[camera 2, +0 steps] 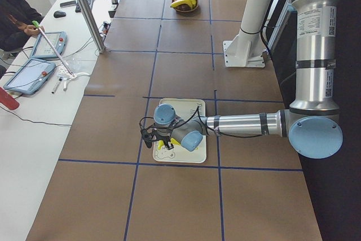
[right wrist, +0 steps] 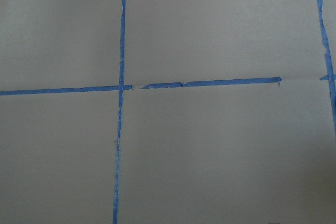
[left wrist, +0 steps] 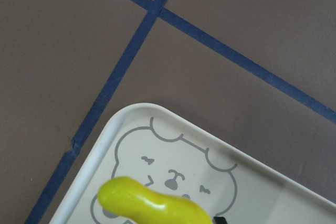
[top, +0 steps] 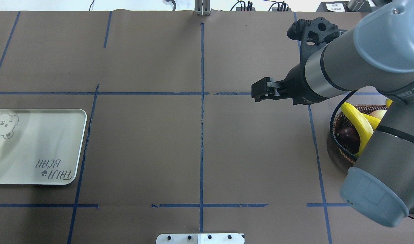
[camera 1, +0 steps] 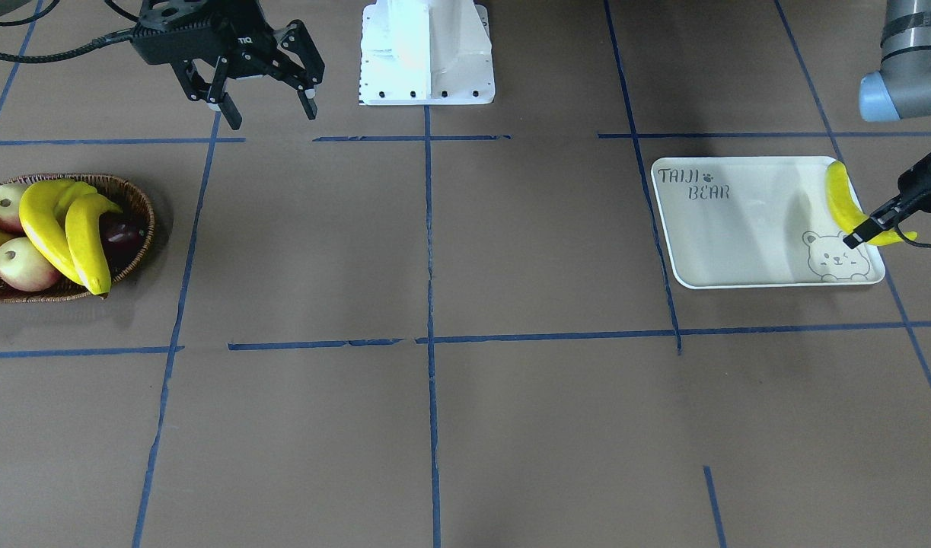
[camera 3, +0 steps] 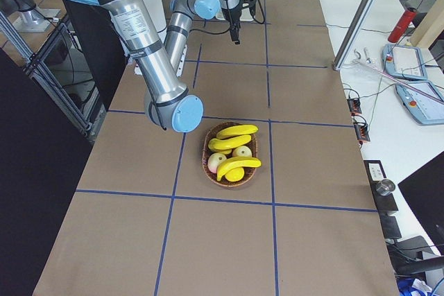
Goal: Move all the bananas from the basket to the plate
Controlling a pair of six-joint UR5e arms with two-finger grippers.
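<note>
Grip comes first: the left end effector [camera 1: 865, 230] is closed narrowly across one banana [camera 1: 838, 194] towards its lower end. That banana hangs along the plate's edge beside the bear drawing [camera 1: 834, 259], one tip poking out past the rim. It does not rest on the plate [camera 1: 739, 228] but hangs just above it. The right end effector [camera 1: 271, 113] has its jaws spread wide with nothing between them, above bare bench [camera 1: 465, 251], between the robot's base [camera 1: 427, 53] and the basket [camera 1: 147, 217]. Three more bananas [camera 1: 48, 221] lie in that basket, piled over pale, pink-blushed round fruit [camera 1: 23, 264] and a dark fruit [camera 1: 122, 236], and one banana's tip reaches past the rim. They look light, stiff and smooth, like plastic, so a pinch near a tapered end would probably let one slip or swivel. My judgement is to take each across its thick middle, jaws square to the curve, starting with the topmost so the fruit beneath stays put.
</note>
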